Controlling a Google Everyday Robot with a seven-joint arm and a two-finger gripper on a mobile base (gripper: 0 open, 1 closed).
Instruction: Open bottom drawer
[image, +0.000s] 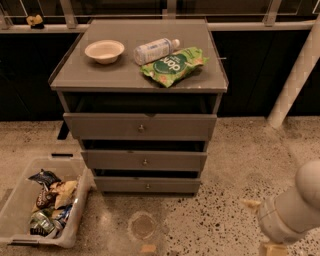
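The grey cabinet has three drawer fronts. The bottom drawer (147, 185) is the slimmest, just above the floor, with a small round metal knob (147, 186) at its centre; its front sits in line with the others. The mid drawer (144, 161) and the top drawer (140, 127) are above it. My gripper (272, 248) is at the lower right edge of the view, mostly cut off, well right of the cabinet and low over the floor. The white arm (295, 205) leads up from it.
On the cabinet top (75, 75) stand a white bowl (104, 51), a lying bottle (156, 49) and a green snack bag (173, 65). A clear bin (20, 200) of snack packets sits on the speckled floor at lower left. A white post (295, 80) stands at right.
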